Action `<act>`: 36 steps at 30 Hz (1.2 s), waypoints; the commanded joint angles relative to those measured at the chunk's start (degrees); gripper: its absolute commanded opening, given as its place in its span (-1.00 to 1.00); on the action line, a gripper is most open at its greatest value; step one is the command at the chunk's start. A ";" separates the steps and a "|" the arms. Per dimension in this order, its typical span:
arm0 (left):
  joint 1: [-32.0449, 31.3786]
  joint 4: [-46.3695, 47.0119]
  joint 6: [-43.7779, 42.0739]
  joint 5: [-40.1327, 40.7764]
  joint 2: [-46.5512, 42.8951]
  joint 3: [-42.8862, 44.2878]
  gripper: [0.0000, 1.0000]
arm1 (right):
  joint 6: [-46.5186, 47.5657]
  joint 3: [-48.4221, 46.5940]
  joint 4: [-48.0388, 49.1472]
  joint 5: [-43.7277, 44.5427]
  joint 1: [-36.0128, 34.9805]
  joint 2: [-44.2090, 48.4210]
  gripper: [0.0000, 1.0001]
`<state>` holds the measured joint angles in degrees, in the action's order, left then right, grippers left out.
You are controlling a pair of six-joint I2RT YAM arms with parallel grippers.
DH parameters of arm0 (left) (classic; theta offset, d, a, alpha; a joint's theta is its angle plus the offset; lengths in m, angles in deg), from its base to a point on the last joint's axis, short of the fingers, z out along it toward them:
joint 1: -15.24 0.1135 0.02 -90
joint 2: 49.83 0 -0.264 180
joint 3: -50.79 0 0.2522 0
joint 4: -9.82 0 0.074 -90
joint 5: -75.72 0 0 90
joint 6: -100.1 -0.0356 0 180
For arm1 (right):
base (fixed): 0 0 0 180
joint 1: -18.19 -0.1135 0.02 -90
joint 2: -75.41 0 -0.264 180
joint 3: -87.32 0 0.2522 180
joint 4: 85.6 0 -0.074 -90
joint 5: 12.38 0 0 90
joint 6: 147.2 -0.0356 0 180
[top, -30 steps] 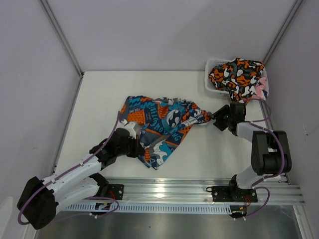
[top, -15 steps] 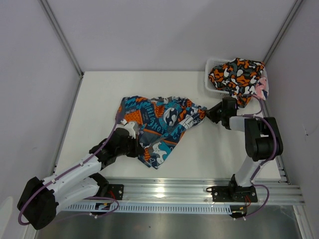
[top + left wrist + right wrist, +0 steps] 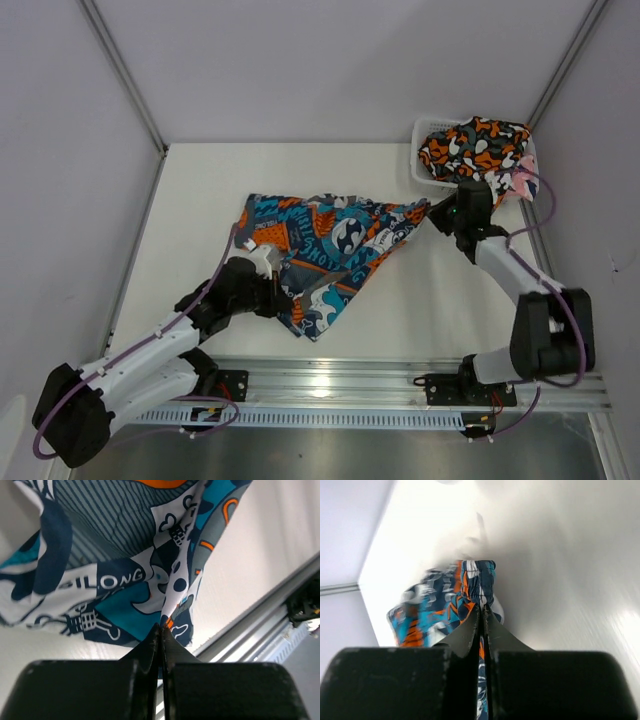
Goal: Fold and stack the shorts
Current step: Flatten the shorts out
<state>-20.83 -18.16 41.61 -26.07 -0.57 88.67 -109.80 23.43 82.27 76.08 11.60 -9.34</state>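
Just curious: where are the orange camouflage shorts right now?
In the overhead view, the orange camouflage shorts lie heaped in the white basket at the far right, just beyond the right gripper.

The table is viewed from above and behind the arm bases. Both wrist views are set close against the blue printed shorts, shared by all three: left faced toward the rail, right across the table.
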 commanded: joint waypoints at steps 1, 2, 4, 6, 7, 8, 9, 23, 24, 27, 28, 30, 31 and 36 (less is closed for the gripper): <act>-0.13 0.60 -0.65 -5.08 -2.32 3.65 -1.00 | 6.01 -5.50 -16.10 9.17 -0.35 12.83 -1.00; -0.57 -1.32 -1.18 -5.08 -2.67 5.22 -1.00 | 6.63 -6.29 -19.09 12.23 -0.44 15.03 -1.00; -1.10 -3.44 -2.15 -5.00 -4.77 8.91 -1.00 | 8.55 -8.30 -25.08 13.84 -0.53 20.82 -1.00; -1.10 -8.00 -3.73 -3.95 -6.27 11.29 -1.00 | 9.70 -10.94 -31.29 14.72 -0.09 22.78 -1.00; -1.10 -10.02 -4.43 -3.33 -7.06 16.09 -1.00 | 11.19 -14.52 -33.16 14.55 0.52 23.14 -1.00; -1.10 -12.13 -5.92 -3.06 -8.02 18.05 -1.00 | 11.90 -16.56 -35.18 14.11 0.96 23.23 -1.00; -1.10 -16.24 -6.63 -2.54 -8.64 19.81 -1.00 | 12.43 -18.58 -38.51 14.11 1.05 23.14 -1.00; -1.10 -36.74 -13.48 -2.13 -11.55 54.16 -1.00 | 13.93 -35.47 -48.21 5.50 -1.93 27.79 -1.00; -1.10 -37.54 -13.92 -0.79 -11.46 57.58 -1.00 | 13.67 -37.65 -48.99 5.41 -3.59 28.75 -1.00; -1.10 -40.44 -16.47 2.73 -10.23 67.42 -1.00 | 13.58 -41.27 -49.62 3.04 -5.71 30.25 -1.00; -1.10 -40.89 -16.91 3.09 -9.97 68.77 -1.00 | 13.31 -42.93 -49.18 2.25 -6.50 31.65 -1.00; -1.10 -41.24 -18.06 3.44 -9.62 70.97 -1.00 | 12.61 -43.73 -47.00 -3.71 -7.03 33.50 -1.00; -1.10 -41.15 -18.41 3.53 -9.70 74.02 -1.00 | 11.48 -44.17 -46.28 -5.30 -7.12 34.38 -1.00; -1.10 -39.92 -19.73 4.76 -12.08 81.51 -1.00 | 6.90 -45.58 -41.90 -14.36 -6.86 40.27 -1.00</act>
<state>-21.75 -57.22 24.21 -23.17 -11.66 166.18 -99.29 -19.60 34.73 69.44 4.76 28.58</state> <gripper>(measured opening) 0.002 0.009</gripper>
